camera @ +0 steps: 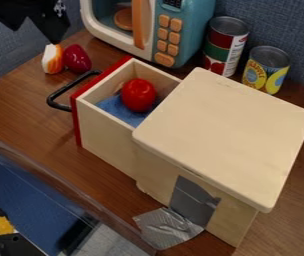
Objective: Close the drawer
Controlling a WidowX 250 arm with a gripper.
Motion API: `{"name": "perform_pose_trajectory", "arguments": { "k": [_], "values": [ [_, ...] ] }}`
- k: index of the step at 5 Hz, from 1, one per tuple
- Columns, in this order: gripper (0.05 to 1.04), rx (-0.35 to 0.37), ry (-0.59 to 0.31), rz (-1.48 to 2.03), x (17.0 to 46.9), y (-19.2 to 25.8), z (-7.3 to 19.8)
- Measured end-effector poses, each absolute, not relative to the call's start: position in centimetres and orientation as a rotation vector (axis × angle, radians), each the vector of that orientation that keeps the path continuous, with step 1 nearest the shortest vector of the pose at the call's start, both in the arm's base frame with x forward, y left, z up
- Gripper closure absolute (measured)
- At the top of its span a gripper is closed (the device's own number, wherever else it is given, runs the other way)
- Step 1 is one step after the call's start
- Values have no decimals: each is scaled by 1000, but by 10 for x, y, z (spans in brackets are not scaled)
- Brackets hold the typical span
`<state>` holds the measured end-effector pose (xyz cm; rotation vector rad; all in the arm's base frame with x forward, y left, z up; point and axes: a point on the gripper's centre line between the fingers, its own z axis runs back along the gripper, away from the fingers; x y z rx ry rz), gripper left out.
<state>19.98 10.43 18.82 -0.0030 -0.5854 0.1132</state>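
Watching from my station, I see the drawer (108, 137) standing open from the wooden box (228, 130), its black handle (62, 92) facing left, a red toy tomato (138, 95) on blue cloth (120, 109) inside. My end effector (42, 21) hangs at the upper left; I can't tell whether it's apart or together. Behind the box on the counter (21, 110), a red-and-green label with print wraps one can (225, 45), a yellow-and-blue one the other can (266, 69).

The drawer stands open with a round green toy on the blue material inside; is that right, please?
Not quite: the round toy is red, not green, as the camera view shows. The drawer does stand open, and the toy rests on the blue material inside.
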Motion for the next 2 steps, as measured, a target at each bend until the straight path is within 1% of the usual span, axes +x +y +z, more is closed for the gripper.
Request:
{"name": "perform_pose_trajectory", "arguments": {
  "k": [1,2],
  "values": [
    [83,-8,-579,104,199,103,184],
    [83,32,-586,57,201,127,158]
  ]
}}
